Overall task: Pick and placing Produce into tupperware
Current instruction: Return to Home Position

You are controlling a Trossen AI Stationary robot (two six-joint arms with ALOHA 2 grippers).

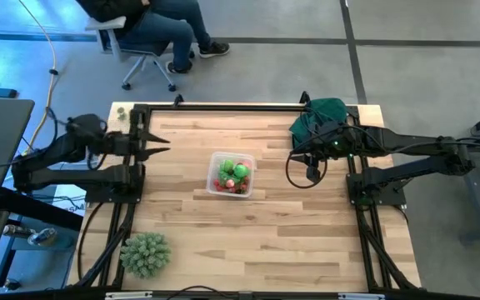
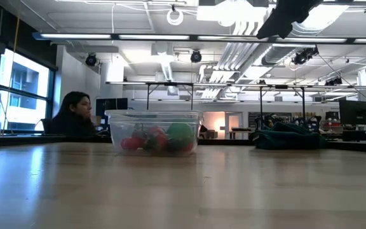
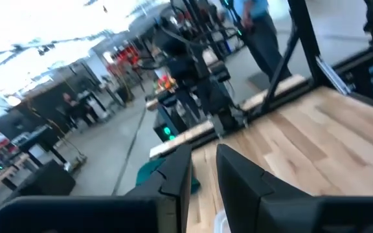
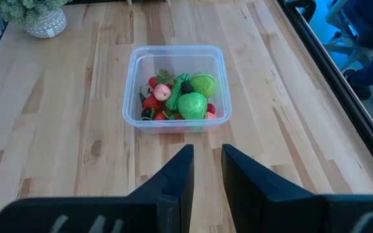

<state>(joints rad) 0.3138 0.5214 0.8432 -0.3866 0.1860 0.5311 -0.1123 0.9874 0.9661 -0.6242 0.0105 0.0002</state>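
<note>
High view. We record the tupperware [image 1: 215, 158] near the middle of the wooden table [image 1: 265, 242], with the produce [image 1: 233, 173] heaped inside it in red, green and pink. The left gripper [image 1: 158, 143] hangs over the table's left edge, well apart from the container. The right gripper [image 1: 307, 158] is to the container's right, just beside the dark green cloth [image 1: 323, 112] at the far right corner. A spiky pale-green potted plant sits at the near left corner. A seated person [image 1: 152, 25] is beyond the table.

Low view. We see the tupperware standing flat on the table, its contents showing through the clear wall. The cloth lies to its right and the person sits behind it to the left.

Left wrist view. We note the left gripper's two fingers [image 3: 173, 175] drawn close together, only a narrow slit between them, holding nothing.

Right wrist view. We note the right gripper's fingers [image 4: 177, 171] likewise nearly together and empty, pointing at the filled tupperware.
</note>
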